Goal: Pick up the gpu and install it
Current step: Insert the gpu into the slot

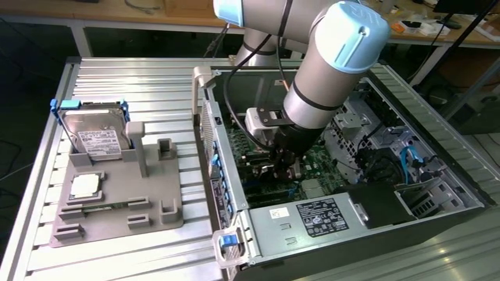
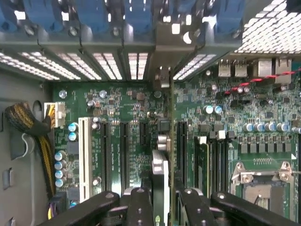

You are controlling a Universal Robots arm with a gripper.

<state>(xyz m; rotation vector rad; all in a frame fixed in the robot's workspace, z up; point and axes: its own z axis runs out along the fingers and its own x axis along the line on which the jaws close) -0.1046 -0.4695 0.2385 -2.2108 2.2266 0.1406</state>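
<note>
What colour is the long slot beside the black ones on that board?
White slot, clearest in the wrist view.

Even bright overhead light outside; case interior (image 1: 312, 175) shadowed; white glare through rear vent slots (image 2: 108, 63); near foreground blurred

The gpu (image 2: 171, 141) stands on edge inside the open computer case, seen as a thin dark card. Its silver bracket (image 2: 162, 56) meets the case's rear slot wall.
</note>
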